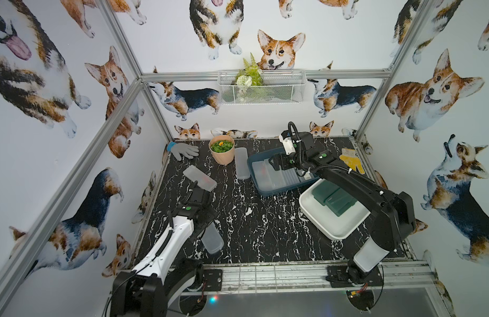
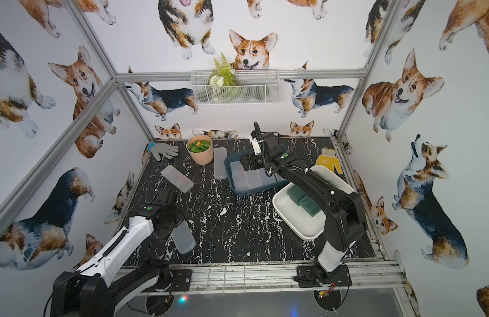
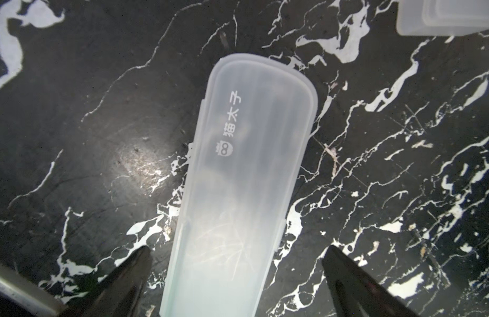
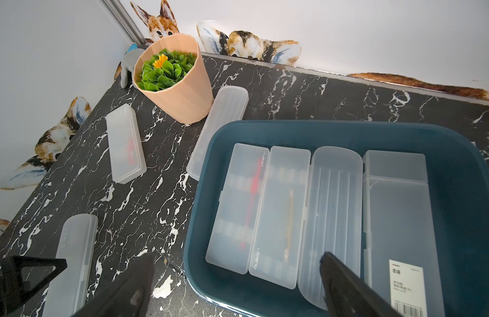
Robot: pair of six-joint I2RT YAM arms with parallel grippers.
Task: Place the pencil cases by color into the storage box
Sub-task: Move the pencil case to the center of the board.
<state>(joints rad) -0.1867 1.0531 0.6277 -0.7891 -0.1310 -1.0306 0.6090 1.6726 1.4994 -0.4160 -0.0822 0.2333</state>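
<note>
A frosted white pencil case (image 3: 246, 175) lies on the black marble table between the spread fingers of my left gripper (image 3: 238, 249), which is open with a gap on each side. In both top views the arm covers that case's (image 1: 212, 241) back end. My right gripper (image 4: 236, 258) hangs open and empty over the near edge of the dark blue storage box (image 4: 320, 125), where several frosted cases (image 4: 281, 205) lie side by side. Dark green cases (image 1: 336, 200) lie in the white box (image 1: 319, 218). Two more frosted cases (image 1: 242, 163) (image 1: 199, 178) lie loose on the table.
A peach pot of green plants (image 1: 222, 151) stands at the back, touching one loose case. A grey glove (image 1: 184, 151) lies in the back left corner and a yellow glove (image 1: 352, 160) at the back right. A wire basket (image 1: 261, 86) hangs on the back wall.
</note>
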